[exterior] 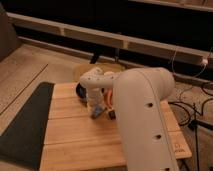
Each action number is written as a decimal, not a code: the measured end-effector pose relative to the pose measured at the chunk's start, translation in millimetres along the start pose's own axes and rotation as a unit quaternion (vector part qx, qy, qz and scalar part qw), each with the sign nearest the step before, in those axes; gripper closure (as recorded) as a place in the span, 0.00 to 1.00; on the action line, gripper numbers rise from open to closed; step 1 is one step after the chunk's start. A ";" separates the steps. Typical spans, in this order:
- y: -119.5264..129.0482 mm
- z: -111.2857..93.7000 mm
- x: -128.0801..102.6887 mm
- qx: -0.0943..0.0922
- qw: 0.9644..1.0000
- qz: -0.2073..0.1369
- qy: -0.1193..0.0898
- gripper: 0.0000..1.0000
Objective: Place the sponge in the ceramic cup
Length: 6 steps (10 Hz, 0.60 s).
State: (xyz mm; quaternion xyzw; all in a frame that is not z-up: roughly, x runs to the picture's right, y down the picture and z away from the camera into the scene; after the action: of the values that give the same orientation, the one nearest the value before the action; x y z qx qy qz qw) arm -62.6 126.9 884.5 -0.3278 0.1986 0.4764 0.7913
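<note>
My white arm reaches down over the wooden table [75,135]. The gripper [96,113] is low over the table's middle, right at the blue sponge [98,110]. Only a small blue patch of the sponge shows beside the gripper's tip, and I cannot tell whether it is held. A dark round vessel [80,91], seemingly the ceramic cup, stands just left of the wrist, mostly hidden behind it.
A small black block [113,114] lies just right of the gripper. A tan round basket-like thing [95,70] sits at the table's far edge. A dark mat [22,125] lies on the floor to the left. Cables [192,105] trail on the right.
</note>
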 end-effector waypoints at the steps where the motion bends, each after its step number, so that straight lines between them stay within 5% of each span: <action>1: 2.8 -9.4 2.1 -0.005 1.000 0.008 -0.009 1.00; 6: 22.3 -33.7 14.9 -0.033 0.999 0.021 -0.030 1.00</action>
State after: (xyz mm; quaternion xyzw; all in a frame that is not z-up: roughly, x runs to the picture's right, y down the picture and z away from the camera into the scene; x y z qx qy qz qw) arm -75.4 119.8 844.0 -0.3348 0.1660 0.5086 0.7757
